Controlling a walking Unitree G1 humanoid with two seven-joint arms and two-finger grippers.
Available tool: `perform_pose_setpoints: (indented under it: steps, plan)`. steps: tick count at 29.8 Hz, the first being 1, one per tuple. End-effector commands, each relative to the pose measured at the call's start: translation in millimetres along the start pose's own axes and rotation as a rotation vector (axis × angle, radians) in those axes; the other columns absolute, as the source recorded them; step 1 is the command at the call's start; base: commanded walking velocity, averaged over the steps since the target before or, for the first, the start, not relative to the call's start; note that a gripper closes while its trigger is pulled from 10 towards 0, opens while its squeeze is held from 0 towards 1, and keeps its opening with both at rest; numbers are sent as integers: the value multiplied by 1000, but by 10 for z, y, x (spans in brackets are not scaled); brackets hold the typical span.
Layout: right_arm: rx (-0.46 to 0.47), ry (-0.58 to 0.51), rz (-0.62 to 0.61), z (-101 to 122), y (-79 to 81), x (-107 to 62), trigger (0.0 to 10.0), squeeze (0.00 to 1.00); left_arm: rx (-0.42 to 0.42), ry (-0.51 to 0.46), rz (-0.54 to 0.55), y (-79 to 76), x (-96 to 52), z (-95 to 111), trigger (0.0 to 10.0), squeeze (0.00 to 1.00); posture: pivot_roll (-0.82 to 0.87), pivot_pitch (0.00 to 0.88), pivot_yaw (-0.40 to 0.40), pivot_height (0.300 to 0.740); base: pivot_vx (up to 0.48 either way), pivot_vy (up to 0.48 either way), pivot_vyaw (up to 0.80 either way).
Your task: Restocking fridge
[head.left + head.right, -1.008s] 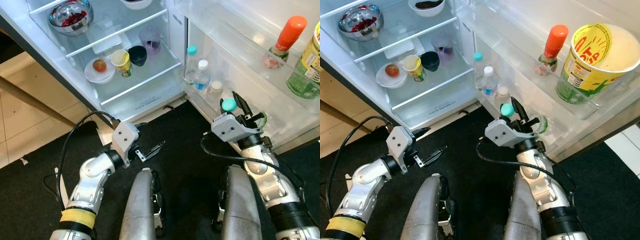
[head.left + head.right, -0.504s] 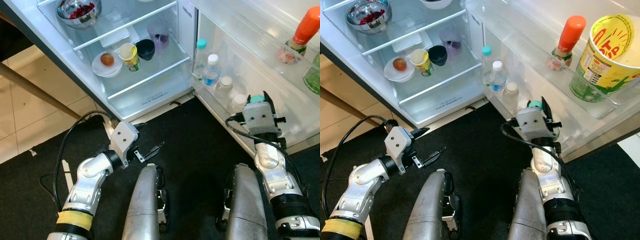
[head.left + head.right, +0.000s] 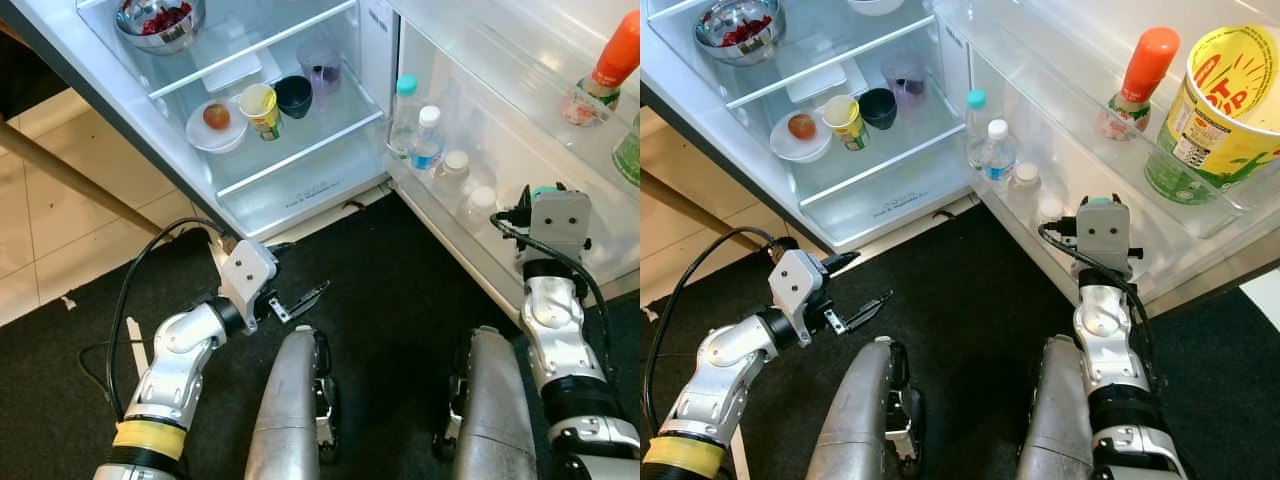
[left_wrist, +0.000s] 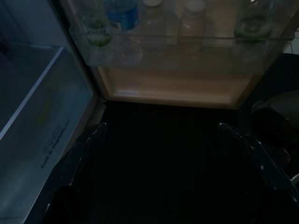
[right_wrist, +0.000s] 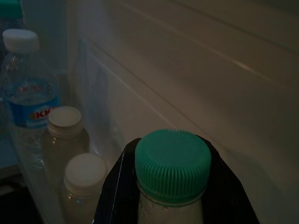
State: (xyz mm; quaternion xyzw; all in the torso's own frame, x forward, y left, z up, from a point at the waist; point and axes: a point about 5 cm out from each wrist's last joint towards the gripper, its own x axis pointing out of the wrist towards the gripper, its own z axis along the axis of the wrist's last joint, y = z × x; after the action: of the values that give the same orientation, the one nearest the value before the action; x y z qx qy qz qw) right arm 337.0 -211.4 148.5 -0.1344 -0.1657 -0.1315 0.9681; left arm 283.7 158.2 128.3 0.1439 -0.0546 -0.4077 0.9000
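Head views: my right tool [image 3: 1102, 203] stands at the lowest rack of the open fridge door [image 3: 600, 235], at the right of the scene, with the green-capped bottle [image 3: 543, 190] just showing beyond the wrist housing. To its left in the same rack stand four more bottles, two tall ones [image 3: 426, 140] and two short white-capped ones [image 3: 481, 200]. My left tool [image 3: 298, 299] hangs low over the black mat [image 3: 400, 300], fingers spread, holding nothing.

Left wrist view: dim; the door rack [image 4: 177, 46] and its bottles lie ahead, the spread fingers [image 4: 88, 140] over the dark mat.

Right wrist view: my fingers [image 5: 114, 186] pinch the bottle just below its ribbed green cap [image 5: 173, 165]. I judge it a small filled bottle, rigid, smooth and likely slippery at the body; the neck under the cap is the sound place to hold, as the cap's rim stops it sliding down.

Against a second ago: my right arm has swung rightward and farther in, bringing the bottle upright over the rack; my left arm is unchanged.
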Motion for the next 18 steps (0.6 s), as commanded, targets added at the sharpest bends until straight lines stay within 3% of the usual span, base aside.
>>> perform_pose_setpoints:
  steps: [1,2,3,4,5,18]
  plan:
    - [7,28,11,-71,47,-63,10000,0,-17,39,-8,-23,-77,-71,10000,0,158,422,156,595,0,0,0]
    - [-2,42,7,-98,43,-72,10000,0,-17,38,-8,-24,-75,-69,10000,0,158,422,156,595,0,0,0]
    - [-13,58,1,-128,31,-83,10000,341,-17,38,-8,-26,-73,-68,10000,0,155,422,154,595,0,0,0]
    - [-10,75,-14,-158,1,-101,10000,765,-18,38,-9,-32,-71,-71,10000,0,154,422,153,595,0,0,0]
    - [9,93,-32,-195,-41,-124,10000,1000,-19,39,-13,-45,-66,-78,10000,0,151,420,152,595,0,0,0]
    - [60,21,-78,-66,-190,-104,10000,1000,-26,38,-20,-76,-21,-90,10000,0,136,404,149,595,0,0,0]
